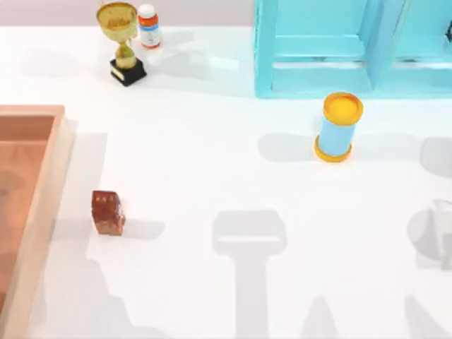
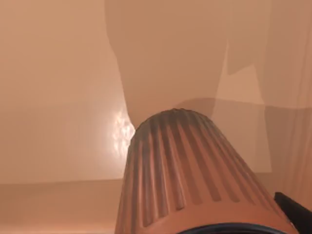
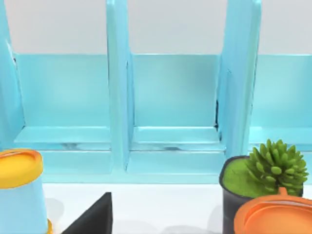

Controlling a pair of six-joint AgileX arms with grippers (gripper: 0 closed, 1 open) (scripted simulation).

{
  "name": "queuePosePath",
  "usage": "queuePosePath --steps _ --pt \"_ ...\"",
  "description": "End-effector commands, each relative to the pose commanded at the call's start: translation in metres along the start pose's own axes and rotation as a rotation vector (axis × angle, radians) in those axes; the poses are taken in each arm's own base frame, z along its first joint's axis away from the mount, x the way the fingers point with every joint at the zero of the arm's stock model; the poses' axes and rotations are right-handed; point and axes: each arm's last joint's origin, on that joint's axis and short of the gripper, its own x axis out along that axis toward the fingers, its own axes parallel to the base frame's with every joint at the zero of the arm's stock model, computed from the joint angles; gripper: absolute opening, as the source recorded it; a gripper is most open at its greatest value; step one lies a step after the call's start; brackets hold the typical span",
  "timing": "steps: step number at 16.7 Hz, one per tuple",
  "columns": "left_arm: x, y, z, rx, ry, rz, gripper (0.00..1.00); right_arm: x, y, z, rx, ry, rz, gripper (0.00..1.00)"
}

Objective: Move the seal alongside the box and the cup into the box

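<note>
Left claw: one dark finger (image 2: 295, 210) at the edge of the left wrist view, right beside the cup; whether the claw pinches the cup or stands spread, cannot tell.
Cup (image 2: 195, 175): close under the left wrist camera, ribbed coppery side up, over the reddish-brown inside of the box (image 2: 58, 87).
Box (image 1: 42, 205): at the worktop's left edge, pale thick rim, partly cut off in the top view.
Seal (image 1: 107, 212): upright on the white worktop (image 1: 212, 169), just beside the box's right rim, not touching it.
Right wrist view: faces a turquoise shelf unit (image 3: 170, 97), a blue cylinder (image 3: 19, 195) with yellow ends, and a potted green plant (image 3: 265, 170).
Far edge of worktop: gold trophy (image 1: 121, 39) and small bottle (image 1: 148, 25).
</note>
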Motion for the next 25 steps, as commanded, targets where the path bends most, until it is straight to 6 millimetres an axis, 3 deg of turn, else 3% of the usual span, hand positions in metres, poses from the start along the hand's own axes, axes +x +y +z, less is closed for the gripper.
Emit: queuePosePath --steps 12,22,25 --pt "0.0 0.0 0.0 0.0 0.0 0.0 0.98 0.0 0.0 0.0 0.0 0.0 0.0 1.0" --pt "-0.001 0.0 0.0 0.001 0.0 0.001 1.0 0.0 0.0 0.0 0.0 0.0 0.0 1.0" --pt "-0.013 0.0 0.002 0.004 0.008 0.015 1.0 0.0 0.0 0.0 0.0 0.0 0.0 1.0"
